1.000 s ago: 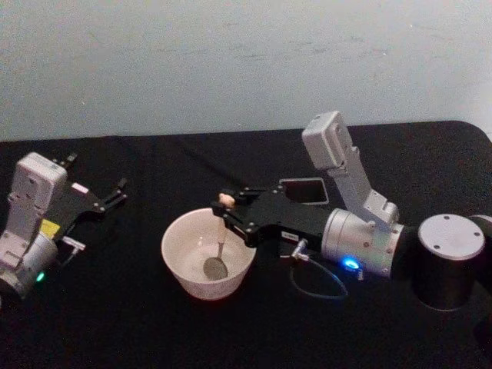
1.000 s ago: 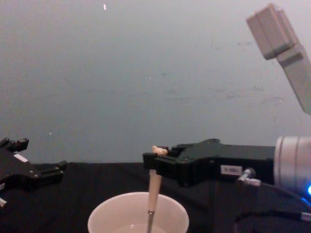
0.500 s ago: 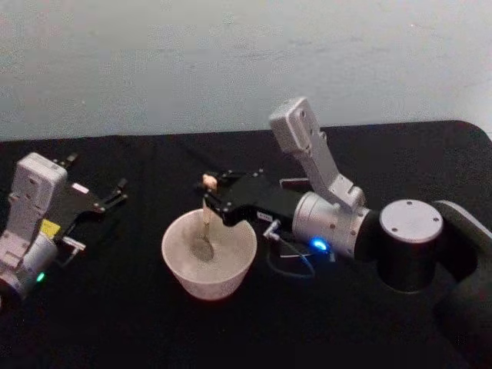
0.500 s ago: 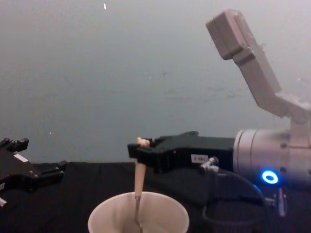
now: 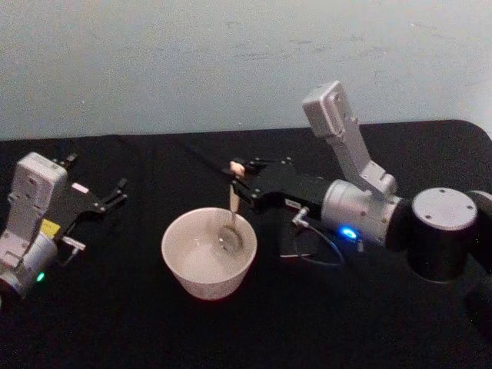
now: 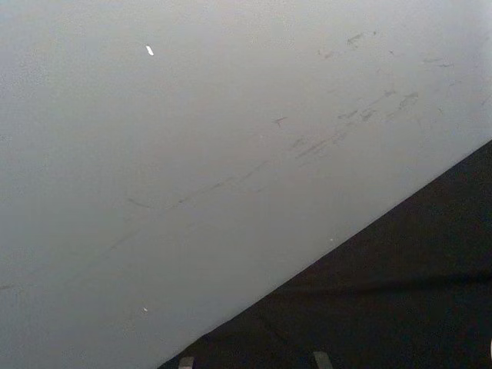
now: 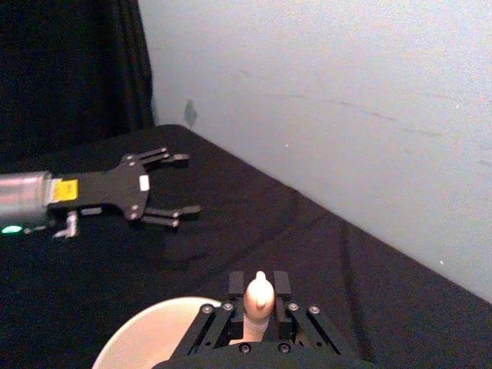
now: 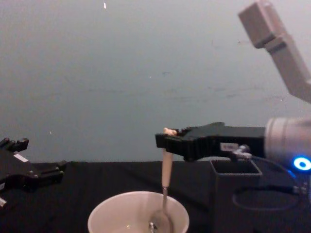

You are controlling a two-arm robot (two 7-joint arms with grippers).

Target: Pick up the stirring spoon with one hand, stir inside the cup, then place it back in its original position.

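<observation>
Fingers clamped tight, one on each side of the pale handle, right under the little bear-head knob. That's the right gripper grasping the spoon at its very top. The spoon hangs close to upright, with the beige handle tapering into the thin dark stem. Its end is down inside the cup, toward the side nearest the arm. Whether it touches the bottom, I can't tell.

By the look of it, the stirring step is in hand.

It's a good place to hold. The knob should act as a stop above the fingers, so the stick can't slide down through them. The spoon looks light and stiff. The handle is slim and smooth, though, so a pinch this high could let it swing or twist if the end drags on the cup wall. Gentle circles well inside the rim would suit it.

The cup looks light too. It stands free on the black surface, so a hard nudge could shove it.

Just beyond the cup, on the right arm's side, stands the dark square-mouthed box. Far out on the other side the left gripper is parked low over the surface. Its fingers are spread and hold nothing.
</observation>
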